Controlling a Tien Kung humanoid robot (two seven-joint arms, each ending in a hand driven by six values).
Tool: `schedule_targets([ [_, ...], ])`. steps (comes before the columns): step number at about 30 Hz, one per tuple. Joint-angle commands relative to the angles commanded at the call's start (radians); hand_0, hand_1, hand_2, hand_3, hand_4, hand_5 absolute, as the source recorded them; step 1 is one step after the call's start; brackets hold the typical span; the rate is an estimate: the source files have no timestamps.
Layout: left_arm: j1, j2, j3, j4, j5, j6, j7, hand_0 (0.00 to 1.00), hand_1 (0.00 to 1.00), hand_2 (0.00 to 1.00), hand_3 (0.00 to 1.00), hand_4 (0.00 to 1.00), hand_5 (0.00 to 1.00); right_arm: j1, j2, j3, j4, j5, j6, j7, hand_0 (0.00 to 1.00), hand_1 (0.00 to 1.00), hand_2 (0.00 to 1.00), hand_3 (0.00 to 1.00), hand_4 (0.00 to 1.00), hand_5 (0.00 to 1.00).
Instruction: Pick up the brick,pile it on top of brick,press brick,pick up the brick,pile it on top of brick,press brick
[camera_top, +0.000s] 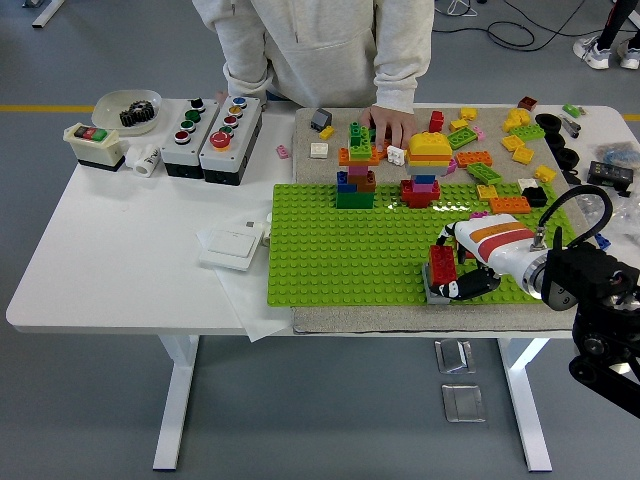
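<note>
A red brick (440, 263) stands on a grey brick (434, 293) at the near edge of the green baseplate (330, 250). My right hand (462, 275), white with orange stripes, comes in from the right, and its dark fingers are curled around the red brick. Whether the two bricks are fully seated together is hidden by the fingers. My left arm is out of the picture.
Two multicoloured brick towers (356, 170) (425, 165) stand at the baseplate's far edge, where a person's hand (392, 125) rests on the mat. Several loose bricks (500, 150) lie at the far right. Button boxes (210, 128), a bowl (127, 108) and a white switch (232, 243) sit to the left.
</note>
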Motion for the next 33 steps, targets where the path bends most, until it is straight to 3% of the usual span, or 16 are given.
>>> schedule_targets([
  [33,0.006,-0.003,0.003,0.0,0.003,0.0,0.0,0.798,0.721,0.605,0.54,0.537,0.549,-0.025,0.0,0.018,-0.03,0.0,-0.019,0.014,0.14,0.335,0.483,0.509,0.708,0.464],
])
